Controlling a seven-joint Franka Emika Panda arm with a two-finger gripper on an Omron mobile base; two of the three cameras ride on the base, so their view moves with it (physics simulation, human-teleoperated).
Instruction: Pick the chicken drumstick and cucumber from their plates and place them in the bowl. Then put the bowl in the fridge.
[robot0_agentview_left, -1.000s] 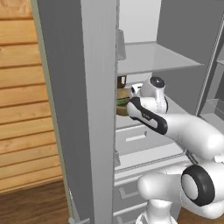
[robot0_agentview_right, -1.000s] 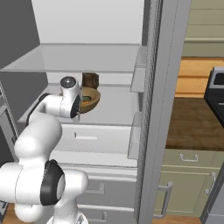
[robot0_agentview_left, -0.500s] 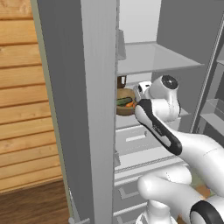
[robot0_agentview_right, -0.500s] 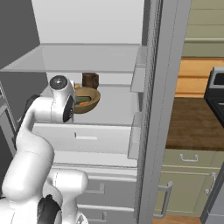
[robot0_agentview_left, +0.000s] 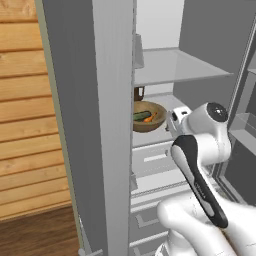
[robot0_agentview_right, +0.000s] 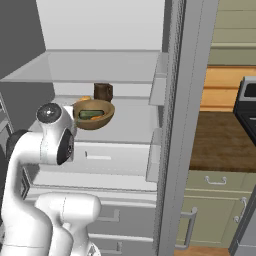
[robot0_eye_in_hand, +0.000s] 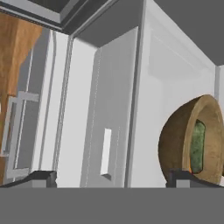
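The claw is open wide and holds nothing. Its two dark tips stick up at the bottom of the hand view, far apart. The right tip sits just beside the bowl, at the right of that view, but I cannot tell if it touches it.

The bowl stands on a pale shelf inside the fridge, near the middle of the left base view. The green cucumber and the orange chicken drumstick both lie in the bowl. A small dark jar stands just behind the bowl, in the upper left part of the right base view.

I think the task is almost done. The food is in the bowl and the bowl is in the fridge. The step in hand looks like backing the arm away from the bowl. The next move calls for pulling the arm straight out, without bumping the bowl or the fridge door.
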